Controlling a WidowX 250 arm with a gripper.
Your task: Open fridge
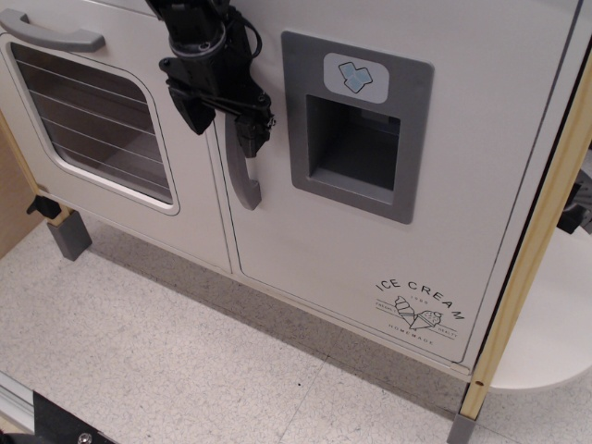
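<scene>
The fridge point(388, 250) is the large white door with a grey recessed dispenser panel point(356, 125) and an "ICE CREAM" cone logo point(421, 310). It looks shut, flush with the cabinet. Its vertical grey curved handle point(244, 180) runs along the door's left edge. My black gripper point(225, 125) comes down from the top and is open. One finger point(252, 136) lies over the handle's upper part on the right. The other finger is left of the handle, over the seam. The handle's top end is hidden behind the gripper.
A white oven door point(92, 120) with a window and a horizontal grey handle point(51, 35) stands to the left. A wooden post point(532, 250) edges the cabinet on the right, with a white rounded shelf point(555, 333) beyond. Speckled floor point(185, 361) lies below.
</scene>
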